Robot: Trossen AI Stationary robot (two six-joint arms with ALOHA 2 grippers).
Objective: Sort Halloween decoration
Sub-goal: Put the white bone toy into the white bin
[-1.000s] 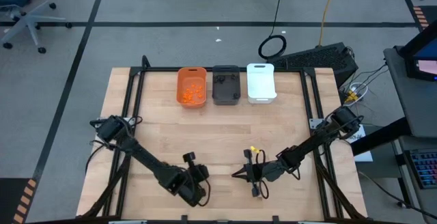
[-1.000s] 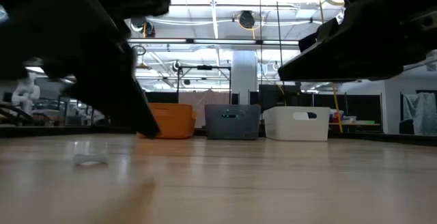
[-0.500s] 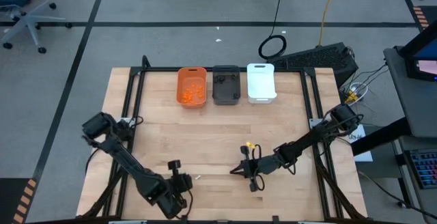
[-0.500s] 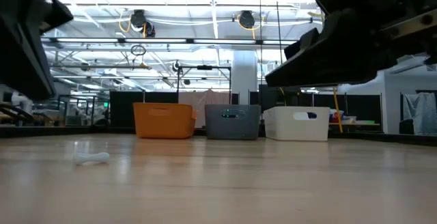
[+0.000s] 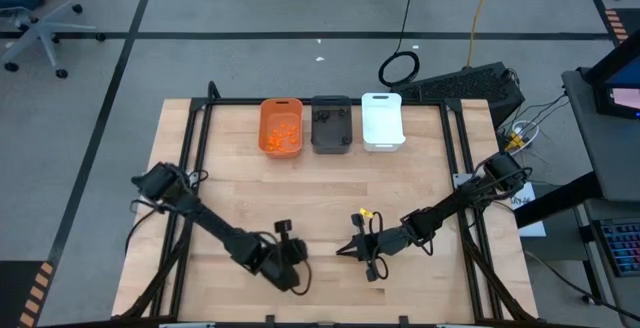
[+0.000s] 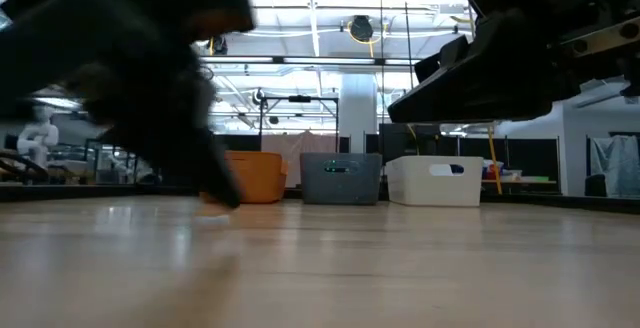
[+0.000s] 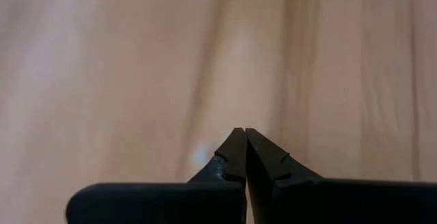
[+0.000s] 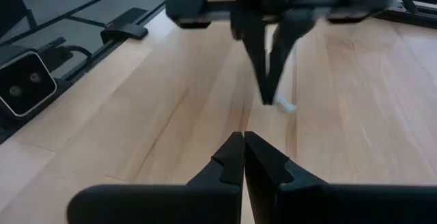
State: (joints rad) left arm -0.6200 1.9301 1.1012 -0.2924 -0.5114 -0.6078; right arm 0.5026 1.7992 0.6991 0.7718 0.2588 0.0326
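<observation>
Left arm stretched low across the near tabletop (image 5: 240,183), left gripper (image 5: 291,273) pointing down at a slant, fingers (image 7: 235,157) pressed together, tips just beside a small white stick (image 8: 285,105) lying flat on the wood. Contact unclear. Right arm reaches in level, right gripper (image 5: 343,251) facing the left one, fingers (image 8: 239,157) shut, empty. Orange pieces (image 5: 281,134) sit in the orange bin (image 5: 281,114) at the far edge.
</observation>
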